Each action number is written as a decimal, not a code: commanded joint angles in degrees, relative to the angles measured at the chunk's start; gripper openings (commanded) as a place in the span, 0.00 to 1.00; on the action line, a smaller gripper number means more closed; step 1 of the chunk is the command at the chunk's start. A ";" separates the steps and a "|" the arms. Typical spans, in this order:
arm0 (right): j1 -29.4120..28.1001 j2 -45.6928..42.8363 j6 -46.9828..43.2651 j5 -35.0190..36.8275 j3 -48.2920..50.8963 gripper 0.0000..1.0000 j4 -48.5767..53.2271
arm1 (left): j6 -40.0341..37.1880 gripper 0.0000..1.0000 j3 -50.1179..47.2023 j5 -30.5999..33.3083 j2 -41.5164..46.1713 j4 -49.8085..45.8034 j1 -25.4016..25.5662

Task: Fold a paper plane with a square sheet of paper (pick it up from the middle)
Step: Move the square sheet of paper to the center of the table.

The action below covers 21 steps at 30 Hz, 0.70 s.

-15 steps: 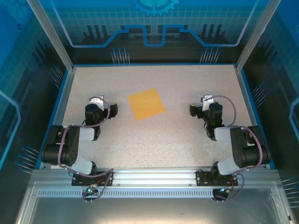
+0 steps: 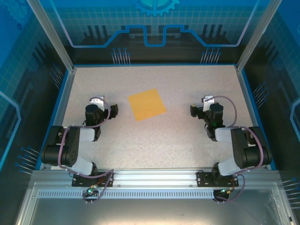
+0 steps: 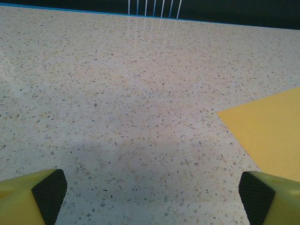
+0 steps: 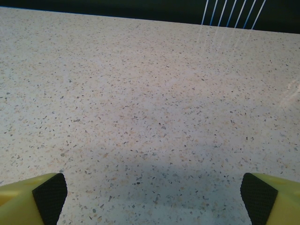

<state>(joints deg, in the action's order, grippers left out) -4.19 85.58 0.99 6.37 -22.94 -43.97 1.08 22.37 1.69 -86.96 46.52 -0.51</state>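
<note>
The square sheet of paper, orange-yellow and unfolded, lies flat near the middle of the speckled table. My left gripper hovers above the table to the left of it, open, with nothing between its fingers. In the left wrist view its yellow fingertips stand far apart over bare table, and a corner of the sheet lies ahead to the right. My right gripper sits to the right of the sheet, open and empty. Its pads frame bare tabletop. The paper plane is out of view.
A blue rim and aluminium posts border the table. Both arm bases are bolted to the metal rail at the near edge.
</note>
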 commanded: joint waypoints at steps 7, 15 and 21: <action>0.67 -0.50 -0.96 -0.57 -2.11 0.99 1.99 | -0.69 0.98 1.01 1.63 0.38 -0.09 0.47; -3.27 -8.22 8.26 9.23 -18.66 0.99 36.08 | 2.26 0.98 5.40 7.09 10.45 -16.53 0.43; -15.50 1.16 18.56 13.20 -37.23 0.99 56.25 | 11.63 0.99 16.83 6.97 14.12 -38.08 0.51</action>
<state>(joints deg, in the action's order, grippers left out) -13.67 81.95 13.69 16.78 -54.54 -2.07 7.16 33.61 8.16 -74.41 22.17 -0.47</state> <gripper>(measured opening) 0.994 0.985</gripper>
